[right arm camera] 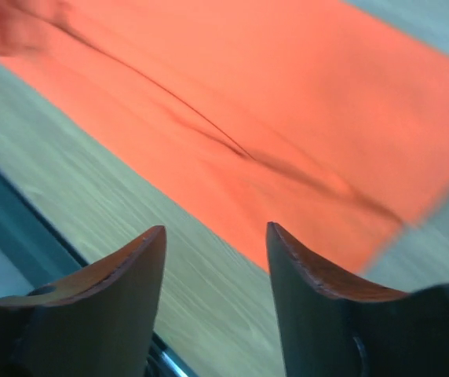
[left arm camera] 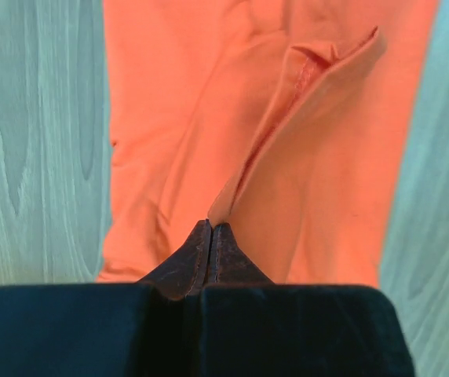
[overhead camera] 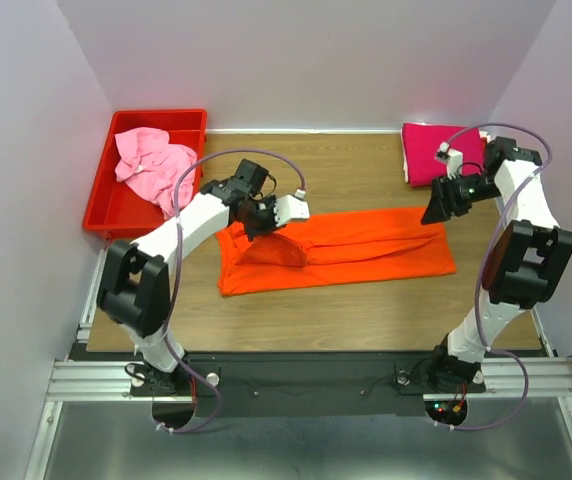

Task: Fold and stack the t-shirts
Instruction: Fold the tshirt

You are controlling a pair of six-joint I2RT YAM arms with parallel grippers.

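The bright orange t-shirt point(overhead camera: 346, 248) lies as a long folded strip across the middle of the table. My left gripper point(overhead camera: 258, 226) is shut on its left edge and lifts a flap of the cloth point(left arm camera: 303, 141) above the rest. My right gripper point(overhead camera: 434, 212) is open and empty just above the shirt's right end, which shows blurred in the right wrist view point(right arm camera: 271, 118). The magenta t-shirt point(overhead camera: 432, 152) lies folded at the back right. The light pink t-shirt point(overhead camera: 151, 166) lies crumpled in the red bin.
The red plastic bin point(overhead camera: 106, 205) stands at the back left, beside the table edge. Purple cables loop over both arms. Bare wood point(overhead camera: 346, 320) lies in front of the orange shirt.
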